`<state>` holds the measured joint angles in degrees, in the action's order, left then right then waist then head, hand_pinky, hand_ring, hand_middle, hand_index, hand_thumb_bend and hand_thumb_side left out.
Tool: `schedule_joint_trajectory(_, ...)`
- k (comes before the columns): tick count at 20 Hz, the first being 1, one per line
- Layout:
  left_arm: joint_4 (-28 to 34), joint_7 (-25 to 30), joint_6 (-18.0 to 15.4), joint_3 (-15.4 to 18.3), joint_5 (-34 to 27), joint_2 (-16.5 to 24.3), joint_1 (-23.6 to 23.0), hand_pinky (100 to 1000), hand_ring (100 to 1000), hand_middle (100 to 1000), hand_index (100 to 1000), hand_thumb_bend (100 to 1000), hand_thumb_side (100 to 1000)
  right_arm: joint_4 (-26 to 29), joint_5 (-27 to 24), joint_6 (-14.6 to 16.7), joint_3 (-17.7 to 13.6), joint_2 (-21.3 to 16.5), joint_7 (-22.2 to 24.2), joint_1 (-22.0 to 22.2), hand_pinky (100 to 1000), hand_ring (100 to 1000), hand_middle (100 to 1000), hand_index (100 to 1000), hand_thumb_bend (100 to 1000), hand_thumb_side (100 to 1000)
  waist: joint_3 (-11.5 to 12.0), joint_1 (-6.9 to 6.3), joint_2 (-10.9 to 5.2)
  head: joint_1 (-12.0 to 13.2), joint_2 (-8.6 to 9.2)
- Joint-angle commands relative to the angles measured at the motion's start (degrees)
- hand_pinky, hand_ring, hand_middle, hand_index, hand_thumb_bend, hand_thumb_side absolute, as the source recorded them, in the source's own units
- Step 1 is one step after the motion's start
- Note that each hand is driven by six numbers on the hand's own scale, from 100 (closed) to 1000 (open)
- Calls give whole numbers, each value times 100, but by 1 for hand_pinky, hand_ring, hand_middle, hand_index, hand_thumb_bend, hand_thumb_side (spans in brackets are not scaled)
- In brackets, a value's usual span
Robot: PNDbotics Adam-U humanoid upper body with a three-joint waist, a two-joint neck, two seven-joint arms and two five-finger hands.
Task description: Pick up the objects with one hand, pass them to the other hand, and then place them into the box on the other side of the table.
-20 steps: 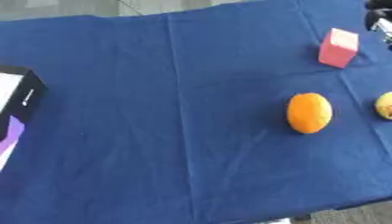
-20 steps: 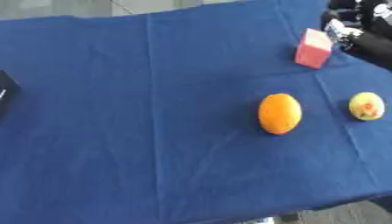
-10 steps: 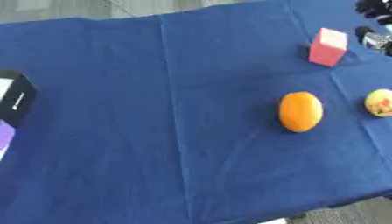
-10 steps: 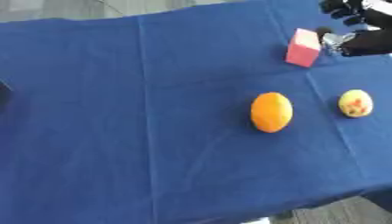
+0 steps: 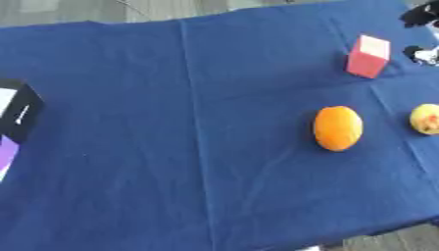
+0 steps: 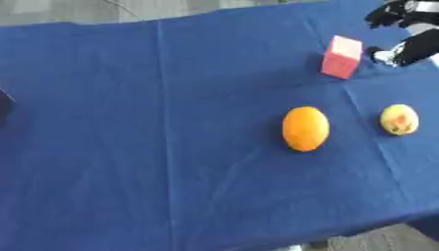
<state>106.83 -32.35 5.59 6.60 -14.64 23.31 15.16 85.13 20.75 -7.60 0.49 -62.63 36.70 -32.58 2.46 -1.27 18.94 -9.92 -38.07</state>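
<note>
While your right hand (image 6: 410, 35) hovers just beside the pink block (image 6: 341, 57), fingers spread and holding nothing, the first pickup is not yet made. Close round its flat matte faces next. Smooth oval orange (image 6: 305, 128) and small round yellow fruit (image 6: 399, 119) lie nearer; the box (image 5: 15, 122) sits far left.

A plain deep-blue cloth (image 5: 171, 122) covers the surface. Near its far right corner stands a small pink-red block with a paler pink top (image 6: 342, 57). A smooth orange fruit (image 6: 305, 128) lies beside a yellow fruit blushed with red (image 6: 399, 119). At the left edge is a black box with white and purple panels (image 5: 13, 122). The robot hand (image 6: 403, 34) is black with silver.
</note>
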Motion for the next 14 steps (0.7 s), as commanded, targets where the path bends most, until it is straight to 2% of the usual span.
schedule_joint_trajectory(1,85,20,2,3,2,207,77,765,743,772,912,347,892,-236,376,-23,-34,-91,-93,-147,975,971,869,962,202,225,31,37,-56,-38,107)
schedule_joint_trajectory(2,87,21,3,2,1,207,86,765,743,772,912,346,892,-311,469,-40,-34,-64,-135,-164,978,973,870,966,197,245,51,42,-40,-45,122)
schedule_joint_trajectory(5,96,16,7,2,-1,219,113,766,742,771,913,344,892,-467,650,-57,-30,18,-227,-174,980,972,872,974,217,213,113,59,14,-89,171)
schedule_joint_trajectory(14,126,28,23,-20,-8,231,215,766,742,769,911,341,895,-739,574,-35,-99,118,-182,-173,995,984,891,1000,211,220,298,120,177,-343,336)
